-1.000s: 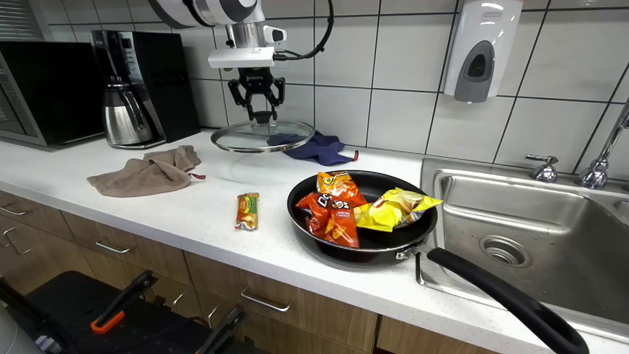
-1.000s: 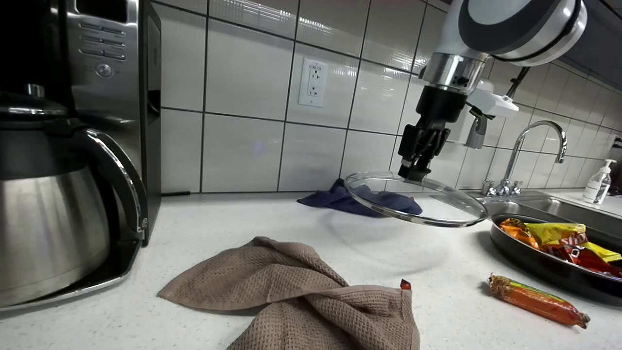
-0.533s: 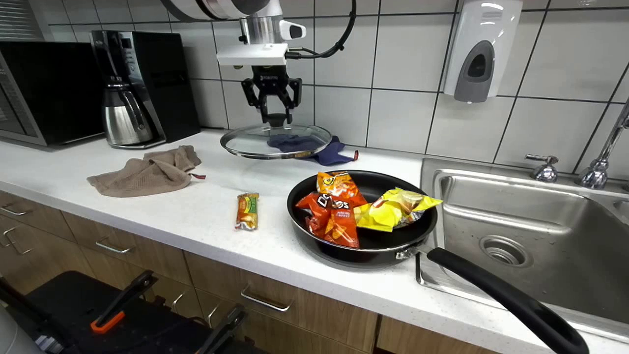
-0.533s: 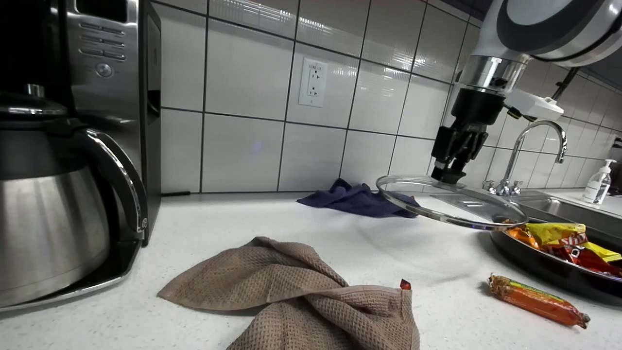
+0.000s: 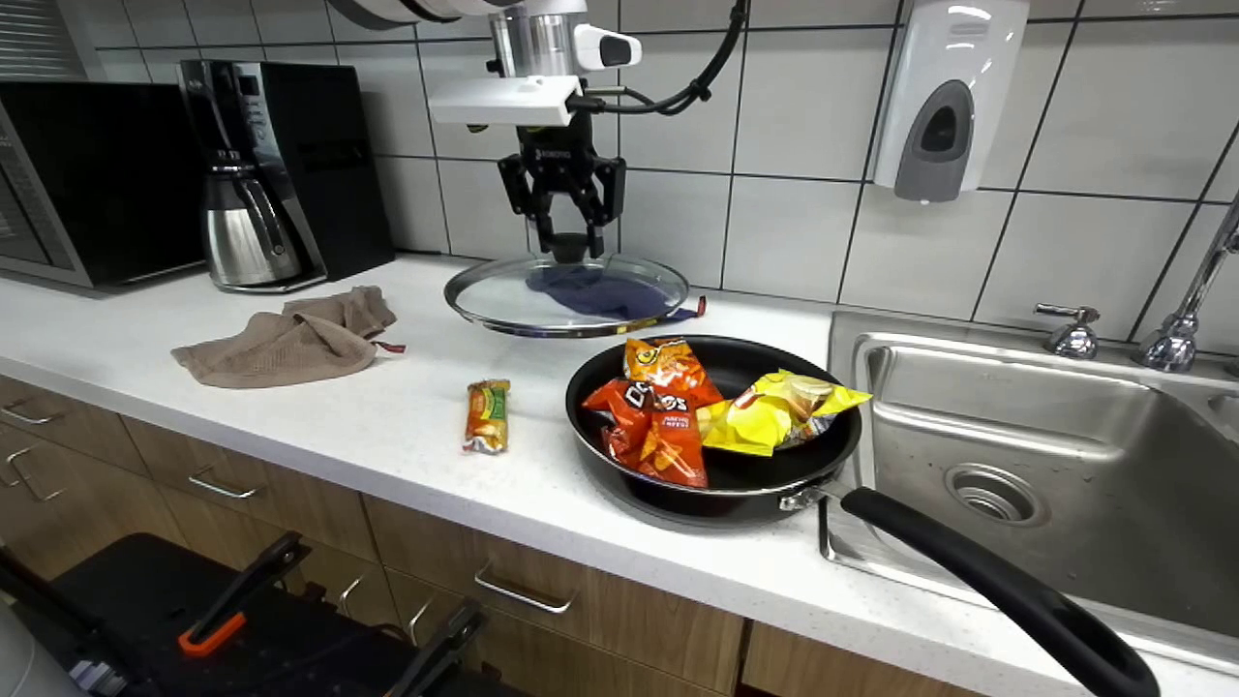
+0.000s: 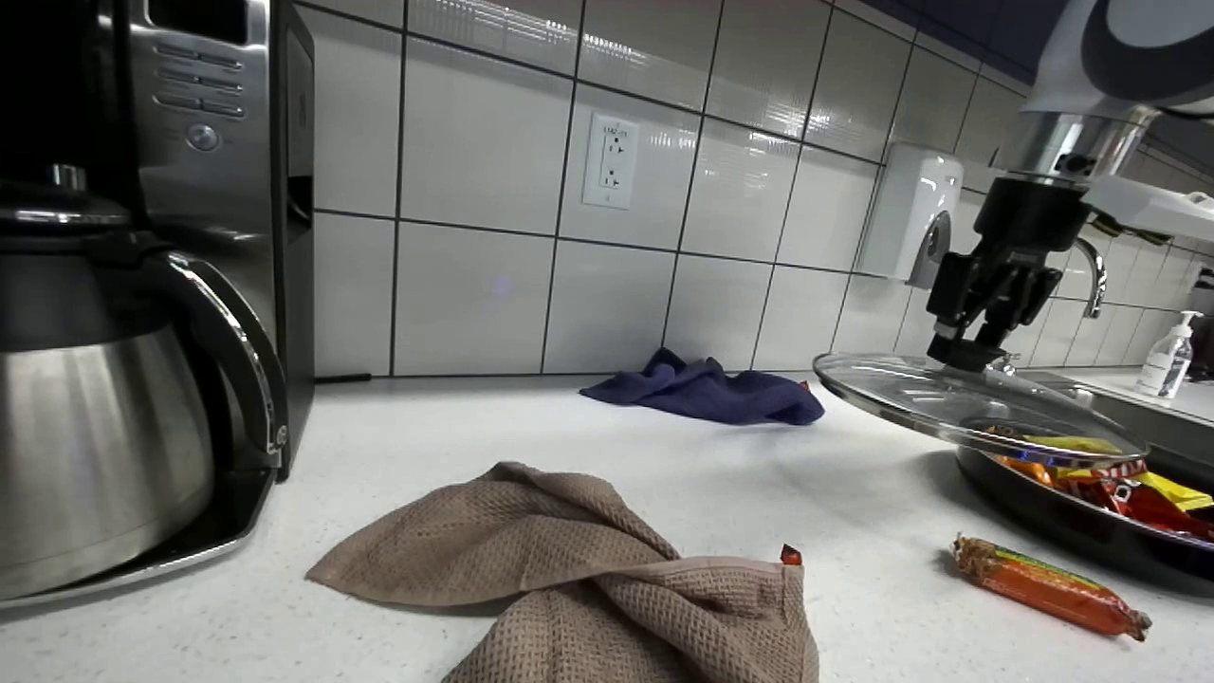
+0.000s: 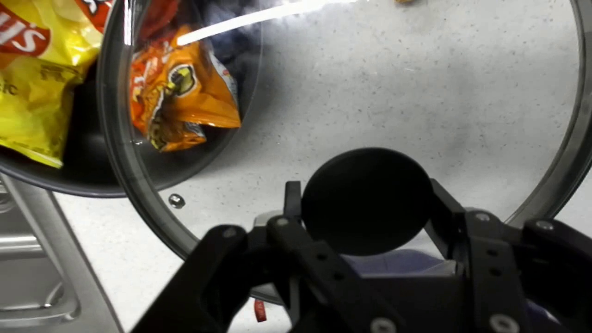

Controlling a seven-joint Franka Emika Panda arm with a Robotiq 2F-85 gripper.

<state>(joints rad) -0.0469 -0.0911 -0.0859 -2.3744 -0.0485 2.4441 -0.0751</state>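
At the front of a white bench (image 5: 416, 416), a black frying pan (image 5: 743, 472) cradles red and orange snack bags (image 5: 670, 440) and a yellow bag (image 5: 765, 416), the pan's handle (image 5: 997, 585) jutting over the rim of a steel sink (image 5: 1084, 528). A wrapped snack bar (image 5: 487, 416) lies near the pan. Just behind, the robot's end effector (image 5: 571, 247) grips the black knob (image 7: 366, 201) of a round glass lid (image 5: 566, 296), holding it aloft above the bench; in the wrist view the lid's rim overlaps the pan's edge. A brown towel (image 5: 290, 344) lies well apart from the pan, while a navy cloth (image 6: 711, 391) rests crumpled by the tiled wall (image 5: 803, 97), where a soap dispenser (image 5: 953, 77) hangs.
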